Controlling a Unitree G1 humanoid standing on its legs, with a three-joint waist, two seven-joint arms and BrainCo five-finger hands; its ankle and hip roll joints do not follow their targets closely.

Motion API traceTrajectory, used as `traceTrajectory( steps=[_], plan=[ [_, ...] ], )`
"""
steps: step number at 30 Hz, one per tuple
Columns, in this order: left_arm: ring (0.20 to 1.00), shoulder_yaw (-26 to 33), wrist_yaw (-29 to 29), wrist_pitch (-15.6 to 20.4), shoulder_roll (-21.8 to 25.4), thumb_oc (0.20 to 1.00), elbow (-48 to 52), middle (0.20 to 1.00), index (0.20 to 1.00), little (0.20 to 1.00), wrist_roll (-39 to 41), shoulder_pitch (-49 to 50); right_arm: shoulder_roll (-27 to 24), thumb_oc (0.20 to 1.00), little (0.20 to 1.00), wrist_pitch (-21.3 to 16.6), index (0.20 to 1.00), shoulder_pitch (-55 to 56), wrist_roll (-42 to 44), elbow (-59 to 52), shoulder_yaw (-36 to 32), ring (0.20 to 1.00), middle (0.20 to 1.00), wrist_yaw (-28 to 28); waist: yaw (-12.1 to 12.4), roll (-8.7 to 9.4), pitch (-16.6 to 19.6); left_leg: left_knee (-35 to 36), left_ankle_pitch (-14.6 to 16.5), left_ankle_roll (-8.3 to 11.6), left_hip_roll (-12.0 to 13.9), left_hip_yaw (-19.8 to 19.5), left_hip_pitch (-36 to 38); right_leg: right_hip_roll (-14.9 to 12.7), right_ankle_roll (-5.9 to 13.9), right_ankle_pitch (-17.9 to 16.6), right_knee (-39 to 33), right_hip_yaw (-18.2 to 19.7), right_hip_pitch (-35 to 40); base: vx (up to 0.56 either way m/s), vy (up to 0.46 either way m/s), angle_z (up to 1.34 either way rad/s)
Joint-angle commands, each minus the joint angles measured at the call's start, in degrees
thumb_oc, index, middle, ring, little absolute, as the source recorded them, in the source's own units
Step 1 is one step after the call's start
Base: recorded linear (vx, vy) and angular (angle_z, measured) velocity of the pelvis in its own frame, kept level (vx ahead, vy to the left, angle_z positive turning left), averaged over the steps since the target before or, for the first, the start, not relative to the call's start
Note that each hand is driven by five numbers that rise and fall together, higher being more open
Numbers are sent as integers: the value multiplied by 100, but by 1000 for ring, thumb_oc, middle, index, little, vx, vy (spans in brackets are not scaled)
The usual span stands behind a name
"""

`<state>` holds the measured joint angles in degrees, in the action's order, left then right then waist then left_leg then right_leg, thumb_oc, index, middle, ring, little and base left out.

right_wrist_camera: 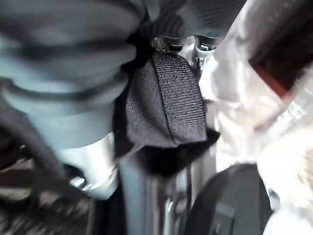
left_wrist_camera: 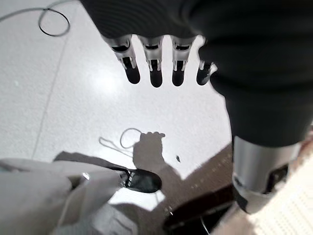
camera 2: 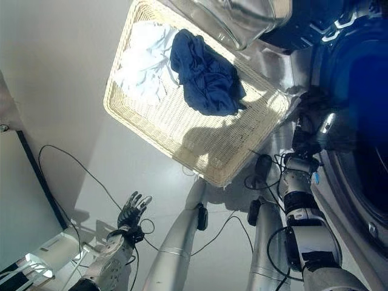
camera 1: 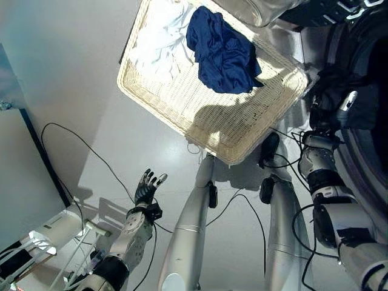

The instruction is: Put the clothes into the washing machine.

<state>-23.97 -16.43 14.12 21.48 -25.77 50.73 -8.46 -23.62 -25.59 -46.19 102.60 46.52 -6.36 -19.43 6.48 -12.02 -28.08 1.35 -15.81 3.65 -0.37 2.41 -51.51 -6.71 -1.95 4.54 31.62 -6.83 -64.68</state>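
Right hand (camera 1: 332, 100) has its fingers curled on a black garment (right_wrist_camera: 166, 103) at the washing machine (camera 1: 370, 91) opening. Release early and it drops outside. Left hand (camera 1: 147, 185) hangs open, empty. 2 more clothes, blue (camera 1: 221, 51) and white (camera 1: 160, 45), sit in the wicker basket (camera 1: 230, 130).

Four cams: two head eyes, two wrist cams.
Head pair looks steeply down, sharing the wicker basket (camera 1: 212, 115) and floor (camera 1: 73, 73). Left wrist cam faces the floor past the left hand (left_wrist_camera: 156, 63); right wrist cam sits v. close on black cloth (right_wrist_camera: 168, 103).
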Motion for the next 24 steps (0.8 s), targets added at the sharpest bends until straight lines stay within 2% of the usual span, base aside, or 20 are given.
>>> traceTrajectory(
  steps=[1, 8, 11, 12, 15, 16, 17, 18, 19, 20, 21, 22, 23, 24],
  plan=[
    [1000, 54, 117, -28, -22, 1000, 60, 1000, 1000, 1000, -75, 313, -1159, 200, 200, -945, 200, 158, 25, -915, -490, 200, 200, -388, -357, -597, -171, -262, 452, 128, -111, 281, 251, 423, 549, -619, -1263, -40, 769, 0, 0, 0],
    [1000, 204, 131, -171, 56, 1000, 3, 1000, 1000, 1000, -119, 414, -1370, 200, 200, -1380, 200, 591, -885, -1530, -583, 200, 200, 519, -512, -353, -171, -284, 497, 127, -82, 389, 545, 449, 583, -767, -1518, -75, 1141, -10, 17, -6],
    [1000, 304, 158, -212, 76, 1000, -103, 1000, 1000, 1000, -136, 450, -1499, 200, 200, -1408, 200, 767, -860, -1830, -695, 200, 200, 706, -592, -186, -171, -353, 563, 117, -66, 447, 673, 435, 613, -846, -1661, -105, 1321, 0, 25, -8],
    [1000, 370, 143, -255, 92, 1000, -125, 1000, 1000, 1000, -129, 463, -1556, 200, 200, -1529, 200, 876, -819, -1991, -787, 200, 200, 862, -633, -99, -171, -392, 600, 110, -60, 463, 718, 434, 624, -870, -1712, -116, 1391, 6, 21, -9],
    [1000, 406, 122, -302, 115, 1000, -146, 1000, 1000, 1000, -136, 460, -1590, 200, 200, -1753, 200, 949, -647, -2089, -896, 200, 200, 964, -656, -23, -171, -417, 633, 105, -57, 469, 777, 433, 637, -898, -1766, -125, 1479, 5, 10, -13],
    [1000, 425, 119, -309, 144, 1000, -193, 1000, 1000, 1000, -119, 449, -1615, 200, 200, -2044, 200, 1004, -506, -2092, -1034, 200, 200, 1155, -682, 35, -171, -436, 654, 101, -55, 465, 809, 434, 649, -912, -1791, -133, 1535, 3, 8, -10],
    [1000, 430, 120, -305, 162, 1000, -227, 1000, 1000, 1000, -98, 440, -1628, 304, 304, -2231, 304, 1024, -315, -2114, -1123, 304, 304, 1311, -693, 65, -171, -442, 668, 102, -51, 466, 834, 435, 654, -920, -1807, -135, 1570, 6, 16, -11],
    [1000, 427, 134, -289, 176, 1000, -294, 1000, 1000, 1000, -70, 422, -1645, 771, 771, -2509, 771, 1003, 107, -2013, -1290, 771, 771, 1485, -694, 95, -171, -448, 691, 100, -53, 455, 870, 439, 664, -926, -1825, -138, 1620, 6, 18, -4],
    [1000, 425, 137, -290, 191, 1000, -346, 1000, 1000, 1000, -50, 386, -1645, 1000, 1000, -2700, 1000, 959, 570, -1904, -1423, 1000, 1000, 1564, -690, 112, -171, -446, 703, 97, -56, 443, 895, 440, 670, -925, -1832, -145, 1657, 0, 0, 0],
    [1000, 425, 137, -290, 191, 1000, -346, 1000, 1000, 1000, -50, 386, -1645, 1000, 1000, -2700, 1000, 959, 570, -1904, -1423, 1000, 1000, 1564, -690, 112, -171, -446, 703, 97, -56, 443, 895, 440, 670, -925, -1832, -145, 1657, 0, 0, 0],
    [1000, 388, 115, -299, 217, 1000, -407, 1000, 1000, 1000, 16, 313, -1576, 1000, 1000, -2807, 1000, 910, 1040, -1736, -1669, 1000, 1000, 1785, -687, 126, -171, -455, 716, 94, -65, 415, 911, 432, 681, -924, -1824, -155, 1692, 0, 0, 0],
    [1000, 358, 80, -352, 264, 1000, -412, 1000, 1000, 1000, 46, 220, -1546, 1000, 1000, -2764, 1000, 926, 1040, -1533, -1806, 1000, 1000, 2083, -667, 143, -171, -469, 681, 88, -74, 398, 873, 423, 670, -983, -1835, -178, 1678, 0, 0, 0],
    [1000, 313, 31, -389, 287, 1000, -381, 1000, 1000, 1000, 58, 205, -1514, 1000, 1000, -2611, 1000, 987, 1040, -1411, -1823, 1000, 1000, 2334, -662, 150, -171, -490, 729, 89, -88, 373, 925, 411, 680, -939, -1818, -185, 1736, 0, 0, 0],
    [1000, 291, -18, -436, 307, 1000, -346, 1000, 1000, 1000, 67, 168, -1481, 1000, 1000, -2218, 1000, 1043, 1040, -1228, -1778, 1000, 1000, 2705, -648, 154, -171, -513, 737, 81, -104, 349, 920, 403, 680, -942, -1810, -195, 1740, 9, -12, 8]
  ],
)
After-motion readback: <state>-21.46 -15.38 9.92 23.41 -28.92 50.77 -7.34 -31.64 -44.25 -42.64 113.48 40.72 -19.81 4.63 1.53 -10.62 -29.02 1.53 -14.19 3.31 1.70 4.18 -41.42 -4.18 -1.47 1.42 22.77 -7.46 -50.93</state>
